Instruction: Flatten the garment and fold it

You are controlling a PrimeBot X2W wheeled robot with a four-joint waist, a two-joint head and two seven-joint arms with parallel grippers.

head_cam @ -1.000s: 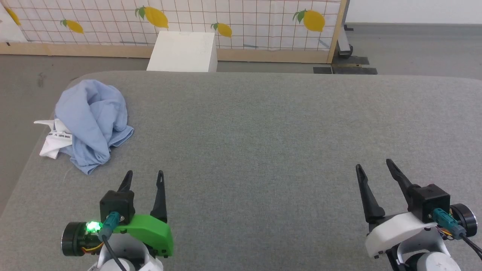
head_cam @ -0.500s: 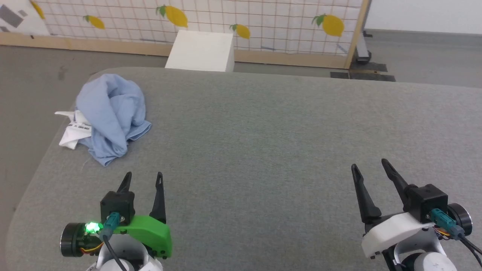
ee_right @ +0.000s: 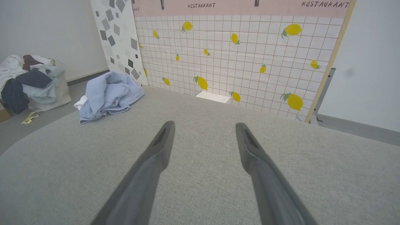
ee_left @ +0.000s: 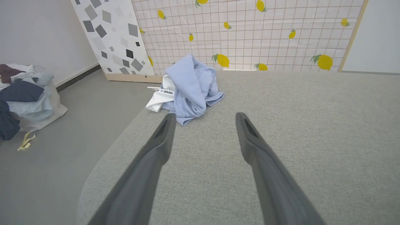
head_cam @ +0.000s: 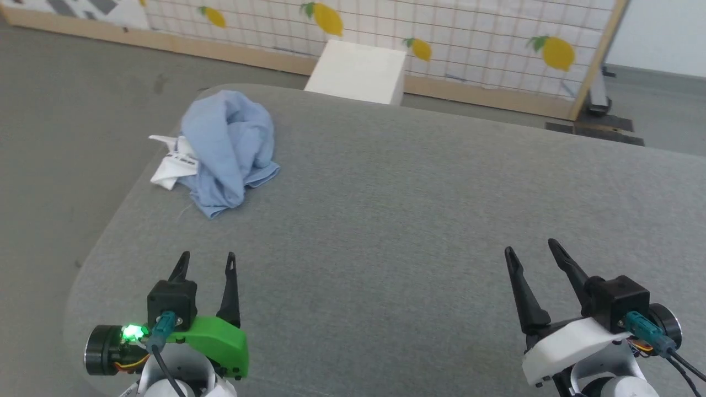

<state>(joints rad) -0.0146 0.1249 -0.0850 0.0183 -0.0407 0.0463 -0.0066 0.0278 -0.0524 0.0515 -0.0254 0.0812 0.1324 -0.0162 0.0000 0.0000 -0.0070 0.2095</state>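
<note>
The garment (head_cam: pixel 226 149) is a light blue shirt crumpled in a heap near the far left corner of the grey table (head_cam: pixel 413 209), with its white collar and a label sticking out on the left side. The same garment (ee_left: pixel 190 87) lies well beyond my left fingertips, and the garment (ee_right: pixel 107 95) sits far to the left in the right wrist view. My left gripper (head_cam: pixel 207 258) is open above the near left of the table, well short of the heap. Over the near right, my right gripper (head_cam: pixel 530 247) is open and holds nothing.
The table's rounded left edge (head_cam: pixel 99 253) drops to grey floor. A white box (head_cam: pixel 358 71) stands behind the table before a lemon-patterned screen (head_cam: pixel 441 38). A pile of other clothes (ee_left: pixel 22 93) lies on the floor to the left.
The head camera has turned left, so the whole picture has shifted right. Both grippers have moved a little, still open, and the garment lies as before.
</note>
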